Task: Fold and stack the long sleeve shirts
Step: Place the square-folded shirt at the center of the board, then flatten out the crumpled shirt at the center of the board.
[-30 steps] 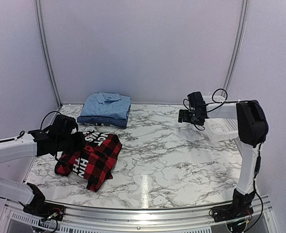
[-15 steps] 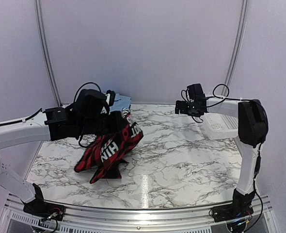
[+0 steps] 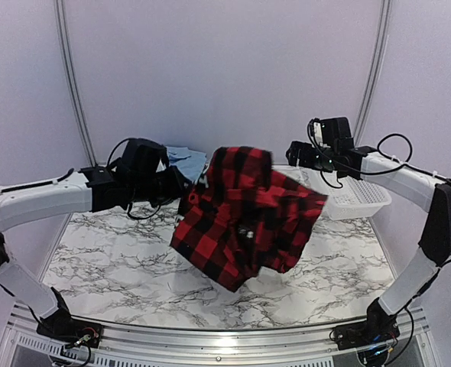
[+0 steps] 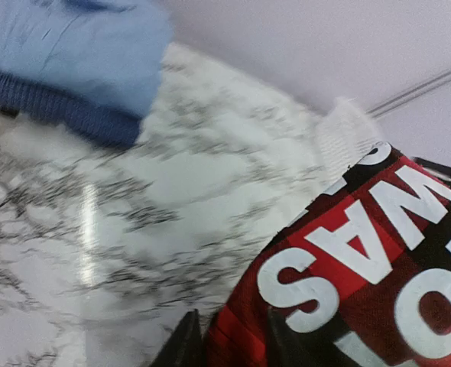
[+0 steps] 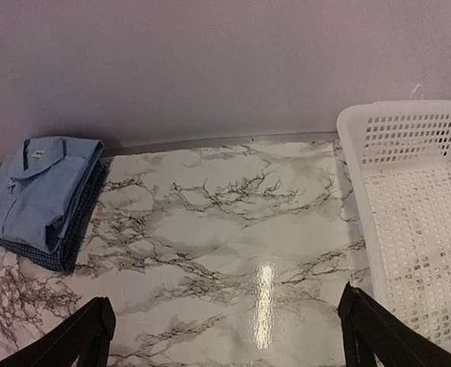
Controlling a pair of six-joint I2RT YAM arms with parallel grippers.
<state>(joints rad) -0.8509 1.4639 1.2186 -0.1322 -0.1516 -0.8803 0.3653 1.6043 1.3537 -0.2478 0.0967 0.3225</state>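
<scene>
The soft red-and-black plaid shirt (image 3: 248, 218) hangs spread in the air above the glossy marble table (image 3: 118, 267), with one edge at the left gripper (image 3: 180, 186). I cannot tell if its fingers clamp the cloth. The right gripper (image 5: 225, 302) is spread wide and empty. The folded light blue shirt (image 5: 38, 180) lies flat on the dark checked shirt (image 5: 76, 238), far from the white mesh basket (image 5: 409, 122).

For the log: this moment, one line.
plaid shirt: aloft, spread | left fingers: grip unclear | right fingers: open, empty | blue shirts: stacked
</scene>
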